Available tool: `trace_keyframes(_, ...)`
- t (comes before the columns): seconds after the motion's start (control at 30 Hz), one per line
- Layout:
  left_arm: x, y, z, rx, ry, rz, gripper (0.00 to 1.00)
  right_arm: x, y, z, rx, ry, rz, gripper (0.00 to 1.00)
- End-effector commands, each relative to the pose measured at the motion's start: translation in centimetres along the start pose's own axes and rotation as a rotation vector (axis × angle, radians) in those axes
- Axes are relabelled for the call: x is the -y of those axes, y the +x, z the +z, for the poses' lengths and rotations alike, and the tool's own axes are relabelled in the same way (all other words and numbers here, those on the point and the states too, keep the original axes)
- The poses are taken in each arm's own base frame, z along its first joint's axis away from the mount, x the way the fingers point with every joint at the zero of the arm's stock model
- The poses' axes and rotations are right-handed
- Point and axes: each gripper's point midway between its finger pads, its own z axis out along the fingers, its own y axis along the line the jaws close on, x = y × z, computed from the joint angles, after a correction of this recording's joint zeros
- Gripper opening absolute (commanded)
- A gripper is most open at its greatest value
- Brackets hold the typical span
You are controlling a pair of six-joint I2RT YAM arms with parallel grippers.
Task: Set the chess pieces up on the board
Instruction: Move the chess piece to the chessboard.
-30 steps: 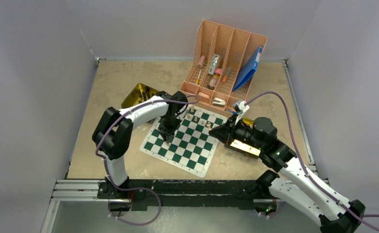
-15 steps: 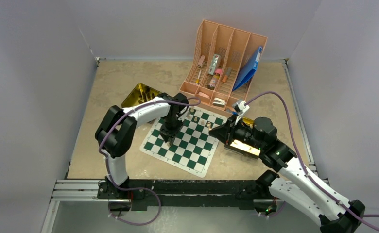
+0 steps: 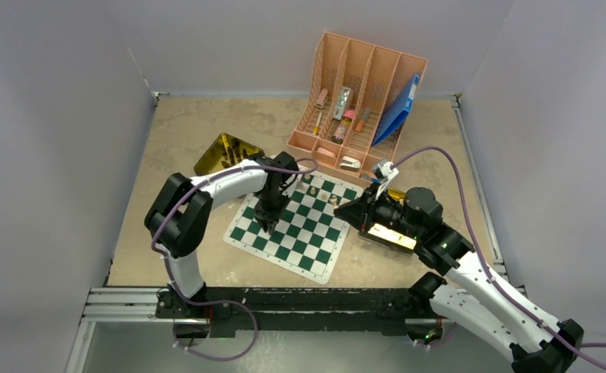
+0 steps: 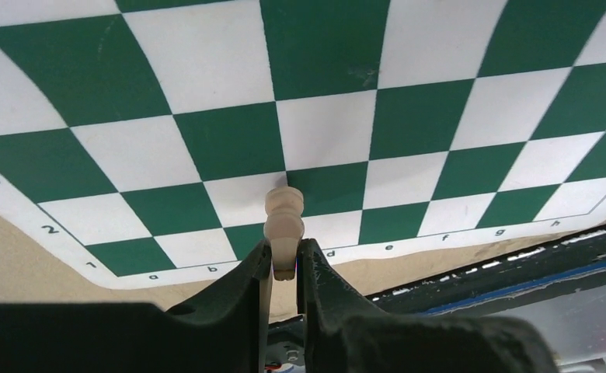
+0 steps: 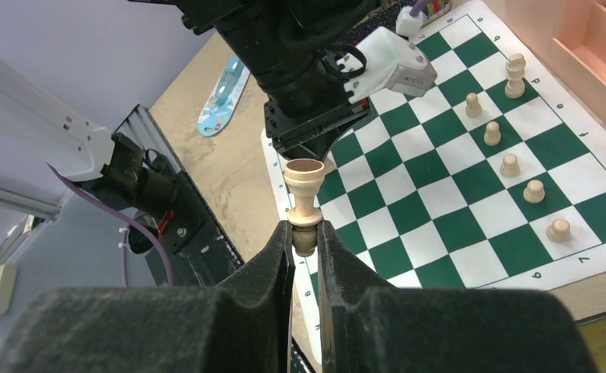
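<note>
The green and white board (image 3: 300, 247) lies mid-table and fills the left wrist view (image 4: 230, 62). My left gripper (image 3: 267, 224) hangs over the board's left part, shut on a pale tan chess piece (image 4: 283, 221) held close above the squares. My right gripper (image 3: 346, 211) hovers at the board's right edge, shut on a pale tan piece with a cup-shaped end (image 5: 305, 194). Several pale tan pieces (image 5: 510, 165) stand in a row along the board's far edge, also seen from the top (image 3: 320, 194). Dark brown pieces show in the gold tin at the back left.
A pink desk organiser (image 3: 358, 105) with tubes and a blue folder stands behind the board. One gold tin (image 3: 222, 153) lies at the back left, another (image 3: 389, 235) sits under the right arm. A small blue and white packet (image 5: 224, 89) lies on the table.
My left gripper has shifted slightly down and left over the board with its piece. The right arm has not moved.
</note>
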Motion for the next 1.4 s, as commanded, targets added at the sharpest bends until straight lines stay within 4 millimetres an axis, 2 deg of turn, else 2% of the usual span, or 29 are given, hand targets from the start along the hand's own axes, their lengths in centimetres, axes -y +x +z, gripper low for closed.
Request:
trace_keyframes(0.0, 0.6, -2.3, -3.4, 0.149, 0.02, -0.007, 0.13, -0.8, -2.1, -0.2, 0.067, -0.018, -0.028, 0.0)
trace_keyframes(0.13, 0.6, -4.0, -5.6, 0.245, 0.009, 0.016, 0.11, -0.7, -2.0, 0.0, 0.071, -0.022, -0.025, 0.0)
trace_keyframes(0.23, -0.2, -5.5, -6.5, 0.275, -0.024, 0.02, 0.11, -0.7, -2.0, 0.2, 0.062, -0.024, -0.03, 0.0)
trace_keyframes(0.43, -0.6, -8.7, -6.6, 0.27, 0.013, 0.026, 0.1, -0.8, -2.5, 0.0, 0.08, -0.014, -0.027, 0.0)
trace_keyframes(0.6, -2.8, -12.4, -6.9, 0.3, -0.052, 0.007, 0.11, -0.6, -2.5, 0.0, 0.07, -0.002, -0.022, 0.0)
trace_keyframes(0.73, -3.0, -15.0, -7.2, 0.345, -0.053, 0.022, 0.11, -0.9, -3.0, -0.5, 0.1, 0.0, -0.009, 0.0)
trace_keyframes(1.03, -4.0, -17.9, -6.1, 0.362, -0.086, 0.041, 0.13, -1.4, -3.5, -1.0, 0.115, -0.01, -0.005, 0.0)
trace_keyframes(1.2, -4.1, -18.5, -5.6, 0.377, -0.089, 0.058, 0.15, -1.4, -4.3, -1.0, 0.123, 0.001, -0.028, 0.0)
trace_keyframes(1.37, -5.0, -19.4, -4.9, 0.398, -0.132, 0.061, 0.17, -1.4, -4.2, -0.8, 0.112, -0.004, -0.021, 0.0)
